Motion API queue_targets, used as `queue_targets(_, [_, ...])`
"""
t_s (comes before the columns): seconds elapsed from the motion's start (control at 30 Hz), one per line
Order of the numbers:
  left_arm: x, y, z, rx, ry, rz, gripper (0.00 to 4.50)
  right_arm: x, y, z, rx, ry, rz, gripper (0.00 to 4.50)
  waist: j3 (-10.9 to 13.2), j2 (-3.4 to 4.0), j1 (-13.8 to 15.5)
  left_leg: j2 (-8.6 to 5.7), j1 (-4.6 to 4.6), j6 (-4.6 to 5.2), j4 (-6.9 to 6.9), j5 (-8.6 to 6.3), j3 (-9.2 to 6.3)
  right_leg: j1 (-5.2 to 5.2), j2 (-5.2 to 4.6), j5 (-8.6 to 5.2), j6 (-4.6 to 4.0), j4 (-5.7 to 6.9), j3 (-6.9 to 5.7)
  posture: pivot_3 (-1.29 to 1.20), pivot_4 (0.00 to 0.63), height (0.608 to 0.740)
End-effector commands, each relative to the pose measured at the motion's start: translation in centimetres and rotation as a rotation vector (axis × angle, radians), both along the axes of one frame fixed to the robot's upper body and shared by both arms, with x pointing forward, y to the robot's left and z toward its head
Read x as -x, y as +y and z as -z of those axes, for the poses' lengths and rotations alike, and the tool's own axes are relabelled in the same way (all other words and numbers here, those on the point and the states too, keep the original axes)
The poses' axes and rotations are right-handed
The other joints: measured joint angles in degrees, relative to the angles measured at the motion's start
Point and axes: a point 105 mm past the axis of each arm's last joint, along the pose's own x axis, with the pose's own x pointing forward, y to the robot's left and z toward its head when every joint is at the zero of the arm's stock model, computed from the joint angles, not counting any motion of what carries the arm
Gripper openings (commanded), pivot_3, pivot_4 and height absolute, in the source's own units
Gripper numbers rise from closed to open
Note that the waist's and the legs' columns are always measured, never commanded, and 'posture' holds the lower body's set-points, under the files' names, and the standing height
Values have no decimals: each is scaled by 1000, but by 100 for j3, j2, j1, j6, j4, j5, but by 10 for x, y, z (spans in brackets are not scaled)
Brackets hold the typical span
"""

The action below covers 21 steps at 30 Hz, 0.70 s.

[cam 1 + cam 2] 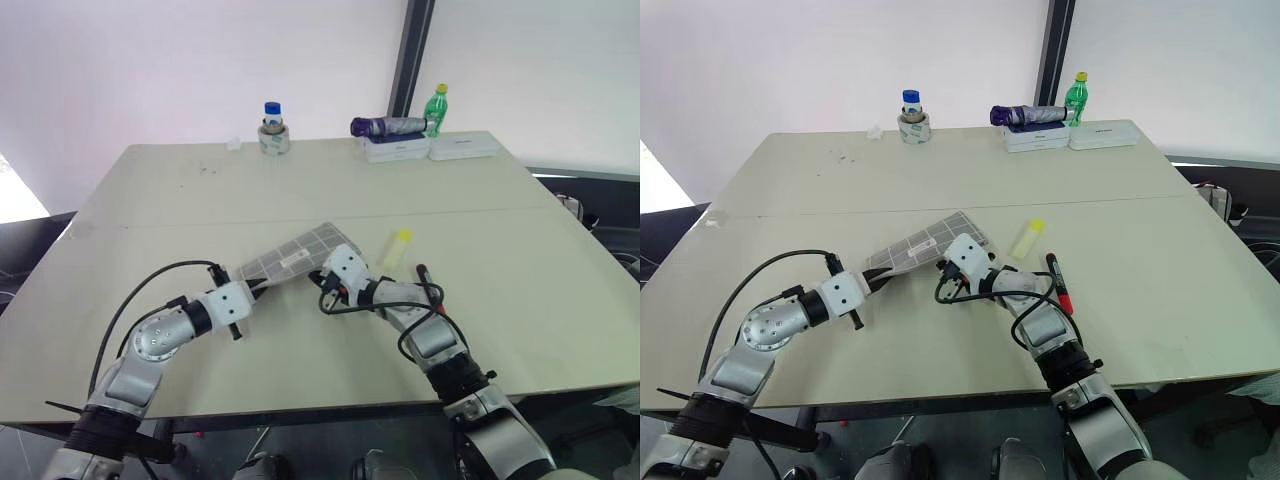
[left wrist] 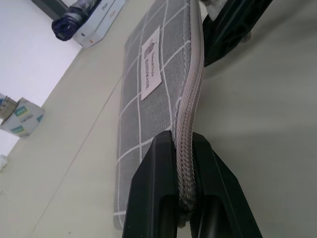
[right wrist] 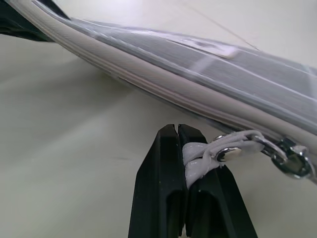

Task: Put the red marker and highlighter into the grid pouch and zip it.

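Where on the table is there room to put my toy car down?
Free: the wide middle of the table, between the back row (bottle on a tape roll, white boxes) and the grid pouch. Crowded: the front, around both grippers, highlighter and red marker.

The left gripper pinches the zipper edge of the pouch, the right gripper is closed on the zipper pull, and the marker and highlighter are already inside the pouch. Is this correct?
One thing is wrong: the marker and highlighter lie on the table, beside the pouch, as the right eye view shows. The left gripper does pinch the zipper edge, and the right gripper is closed on the zipper pull.
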Motion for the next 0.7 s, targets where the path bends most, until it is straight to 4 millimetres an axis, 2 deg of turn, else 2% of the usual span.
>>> queue_targets(0.03, [0, -11, -11, 18, -45, -5, 0, 8, 23, -23, 21, -93, -127, 42, 0, 0, 0, 0, 0, 0, 0, 0, -2, 0, 1, 0, 0, 0, -1, 0, 150, 740])
queue_targets(0.23, [-6, -16, -16, 51, -62, -55, 0, 33, 43, -11, 112, -120, -268, 42, -1, -1, 0, 1, 0, 0, -1, 0, -3, 0, 2, 0, 0, -1, -2, 0, 150, 740])
queue_targets(0.47, [-13, -22, -20, 69, -74, -83, 0, 46, 59, -10, 148, -165, -334, 42, -1, -9, 4, 1, -2, 0, 0, 0, -6, 1, 1, 0, 0, -2, -3, 0, 150, 740])
queue_targets(0.7, [-10, -34, -14, 54, -61, -54, 0, 48, 73, -24, 167, -274, -371, 42, -1, -11, 0, 1, -2, 0, 0, 0, -7, 0, 2, 0, 0, -1, -4, 0, 150, 740])
